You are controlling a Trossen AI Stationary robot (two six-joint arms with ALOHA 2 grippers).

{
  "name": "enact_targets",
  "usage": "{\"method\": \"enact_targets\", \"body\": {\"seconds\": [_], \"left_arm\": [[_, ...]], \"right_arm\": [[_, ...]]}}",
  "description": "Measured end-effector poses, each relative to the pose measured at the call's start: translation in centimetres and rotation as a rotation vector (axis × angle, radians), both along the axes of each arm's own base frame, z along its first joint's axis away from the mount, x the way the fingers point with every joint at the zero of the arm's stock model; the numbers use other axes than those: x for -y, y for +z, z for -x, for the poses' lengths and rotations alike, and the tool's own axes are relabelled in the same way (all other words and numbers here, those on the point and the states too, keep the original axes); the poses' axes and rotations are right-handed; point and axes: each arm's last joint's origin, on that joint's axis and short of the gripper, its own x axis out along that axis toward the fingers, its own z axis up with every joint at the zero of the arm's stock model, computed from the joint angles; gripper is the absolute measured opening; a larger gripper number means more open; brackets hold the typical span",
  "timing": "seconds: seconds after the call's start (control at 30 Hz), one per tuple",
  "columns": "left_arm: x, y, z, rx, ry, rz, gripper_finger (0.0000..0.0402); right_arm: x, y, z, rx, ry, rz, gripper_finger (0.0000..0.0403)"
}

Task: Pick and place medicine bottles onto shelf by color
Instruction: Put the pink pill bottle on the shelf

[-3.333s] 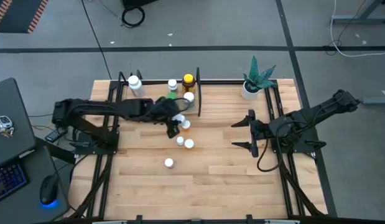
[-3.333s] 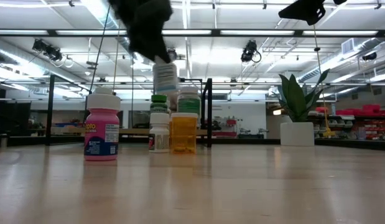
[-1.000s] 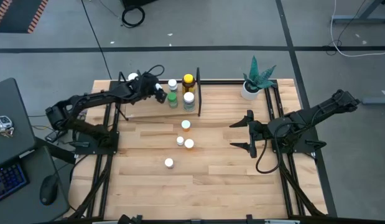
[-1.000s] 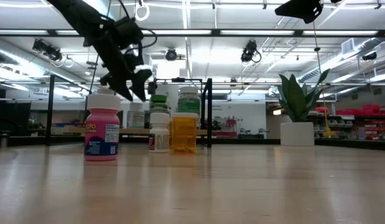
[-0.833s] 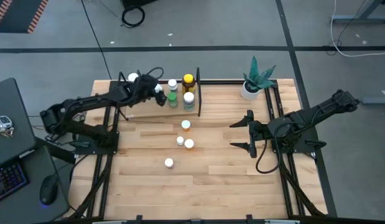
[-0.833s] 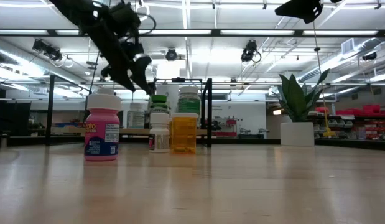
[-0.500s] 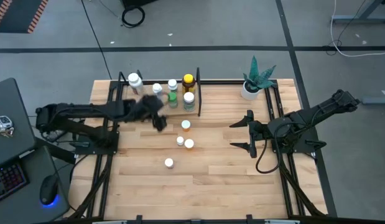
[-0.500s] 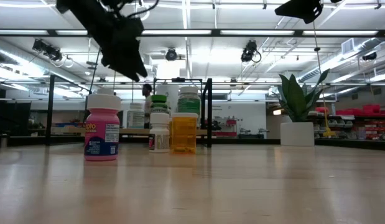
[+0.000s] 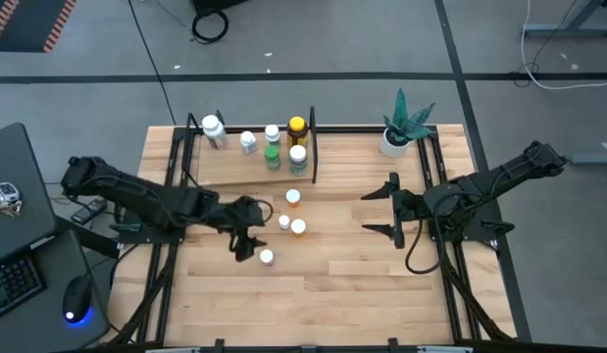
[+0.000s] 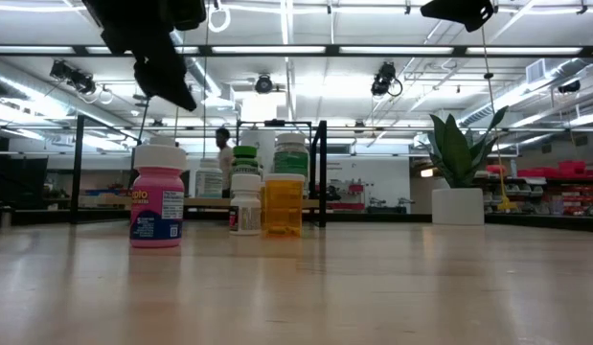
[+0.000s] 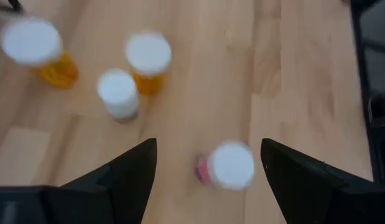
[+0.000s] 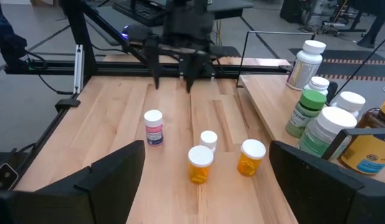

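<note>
While the left gripper [image 9: 244, 238] hung spread and empty, a pink-labelled bottle [image 9: 267, 257] stood below its fingers [image 11: 127, 171].
Judged as the reach for the next pick: lower, straddle, close. Beyond stood a small white bottle [image 9: 283, 223] and two orange bottles [image 9: 298, 226], then the shelf [image 9: 225, 167] along the table's far edge. The right gripper [image 9: 379, 211] waited spread near the right edge.

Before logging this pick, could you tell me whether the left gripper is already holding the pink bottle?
No, the left gripper hangs open above the pink bottle, which stands free on the table.
</note>
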Motion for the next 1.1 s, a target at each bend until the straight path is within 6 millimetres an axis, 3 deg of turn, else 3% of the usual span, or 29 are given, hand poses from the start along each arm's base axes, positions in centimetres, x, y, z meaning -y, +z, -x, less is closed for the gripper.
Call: {"method": "enact_targets", "body": {"seconds": [0.37,0.67,1.1], "left_arm": [[4.0,-3.7,-0.8,-0.125,-0.154,-0.105,0.0313],[4.8,-5.7,-1.7,-0.151,-0.188,-0.216,0.0359],[5.0,-6.3,-2.7,-0.109,-0.159,-0.214,0.0307]], "right_arm": [[0.0,0.1,0.0,0.008,0.002,0.003,0.0352],[0.0,0.1,0.0,0.008,0.002,0.002,0.0352],[0.0,0.1,0.0,0.009,0.000,-0.004,0.0352]]}}
